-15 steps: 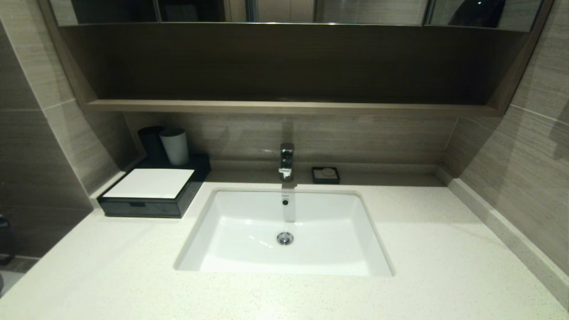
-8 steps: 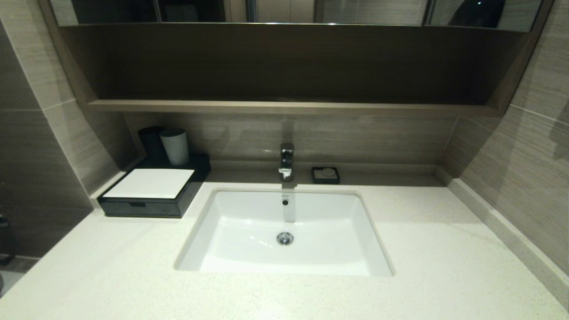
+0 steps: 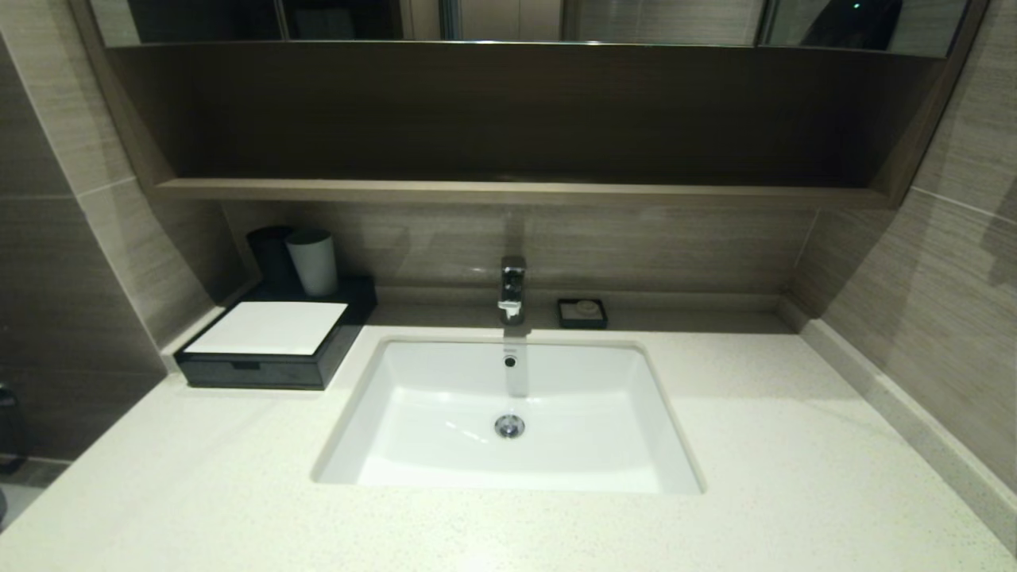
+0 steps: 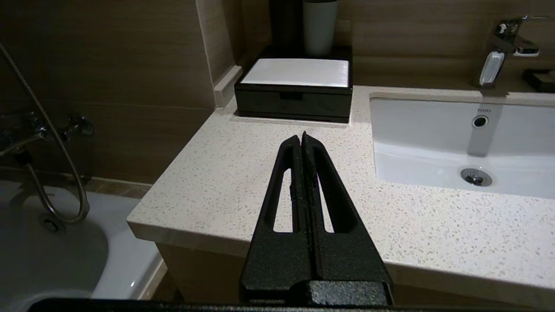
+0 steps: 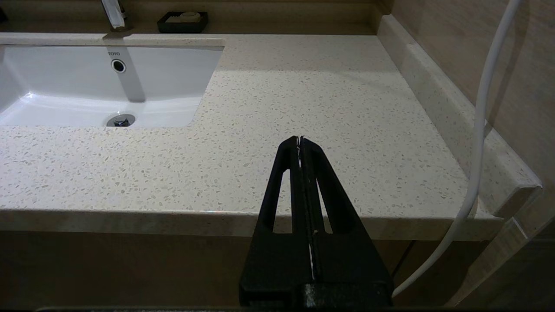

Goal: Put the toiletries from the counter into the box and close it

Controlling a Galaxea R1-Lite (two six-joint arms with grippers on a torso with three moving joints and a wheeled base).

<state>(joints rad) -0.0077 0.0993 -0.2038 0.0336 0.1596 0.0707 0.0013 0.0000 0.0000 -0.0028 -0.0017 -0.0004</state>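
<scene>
Box [image 3: 270, 343] sits apparently drawer-closed at the counter's [image 3: 794, 445] back-left; both end effectors [image 4: 302, 138] [image 5: 300, 141] hang pinched together, empty.

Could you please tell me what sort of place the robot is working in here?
Most likely a hotel-style bathroom: a white sink with a chrome tap is set into a speckled stone counter, and the left wrist view shows a bathtub with a shower hose.

Speckled off-white counter [image 3: 794, 445], black white-topped box [image 3: 262, 369].
</scene>
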